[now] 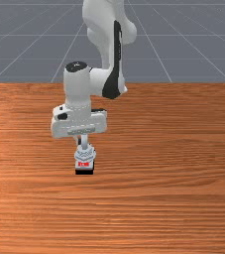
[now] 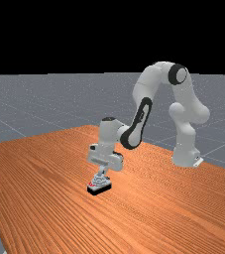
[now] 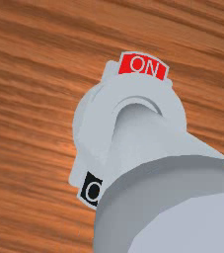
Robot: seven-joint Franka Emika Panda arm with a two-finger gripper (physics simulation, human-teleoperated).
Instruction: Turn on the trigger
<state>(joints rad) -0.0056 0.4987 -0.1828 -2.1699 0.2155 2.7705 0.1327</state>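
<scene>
We judge the trigger (image 1: 84, 155) to be a stiff, hard thing, rigid in its parts and meant to turn about its own mount rather than bend. It seems light, with a small footprint, so a sideways shove might drag the whole body over the worktop (image 1: 178, 183) before the lever gives. Its smooth surface could slip, though it hardly looks fragile. We would take hold of the shaft (image 3: 133, 126) just under the wide rounded end (image 3: 128, 197), centred, and lead it toward the red ON label (image 3: 144, 65) with steady, modest force, watching that the base (image 1: 84, 172) doesn't skid.

The trigger is mostly pale grey, with a broad round collar (image 3: 93, 118) about the foot of the shaft. The ON label has white letters on red; a black label (image 3: 92, 189) carries a letter O, the rest hidden behind the rounded end. The base is black along its lower part.

It sits on the worktop directly beneath the end effector (image 1: 84, 138), on the front view's left of the middle. The two meet or nearly meet there, but the views are poor at that spot: we cannot tell how far open the end effector is, or whether it has hold of anything.
</scene>
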